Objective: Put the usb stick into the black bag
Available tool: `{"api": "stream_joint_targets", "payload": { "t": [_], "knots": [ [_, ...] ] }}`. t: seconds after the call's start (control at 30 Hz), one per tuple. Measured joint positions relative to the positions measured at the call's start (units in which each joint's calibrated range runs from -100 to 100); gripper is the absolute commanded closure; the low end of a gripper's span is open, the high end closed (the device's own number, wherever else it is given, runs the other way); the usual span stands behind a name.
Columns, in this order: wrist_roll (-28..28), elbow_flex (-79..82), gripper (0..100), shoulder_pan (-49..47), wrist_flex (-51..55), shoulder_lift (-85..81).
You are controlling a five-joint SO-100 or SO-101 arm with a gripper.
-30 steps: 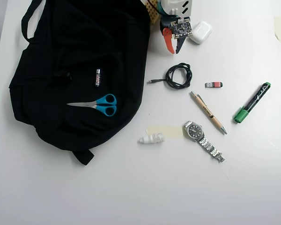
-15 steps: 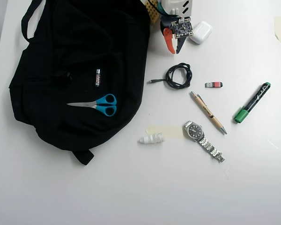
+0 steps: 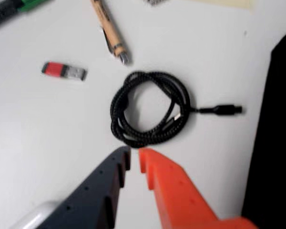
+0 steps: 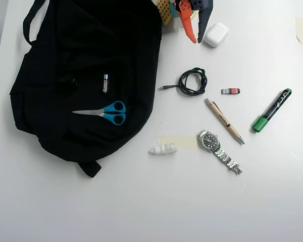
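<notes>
The usb stick (image 4: 231, 91), red with a black end and silvery tip, lies flat on the white table right of a coiled black cable (image 4: 191, 81); in the wrist view it lies at upper left (image 3: 64, 70). The black bag (image 4: 86, 75) fills the left of the overhead view; its edge shows at the right of the wrist view (image 3: 276, 143). My gripper (image 4: 197, 36), one orange and one dark finger, hangs at the top of the overhead view, above the cable. In the wrist view the gripper (image 3: 134, 155) has its tips close together and holds nothing, just short of the cable (image 3: 150, 107).
On the bag lie blue scissors (image 4: 106, 112) and a small patterned cylinder (image 4: 105, 83). On the table are a white earbud case (image 4: 215, 35), a tan pen (image 4: 224, 121), a green marker (image 4: 271, 110), a wristwatch (image 4: 218, 148), a white screw-shaped piece (image 4: 163, 149) and tape (image 4: 178, 140).
</notes>
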Motion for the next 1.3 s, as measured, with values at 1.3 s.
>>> {"api": "stream_joint_targets", "payload": {
  "t": [1.3],
  "knots": [
    [-45.18, -42.83, 98, -8.73, -1.45, 56.30]
  ]
}}
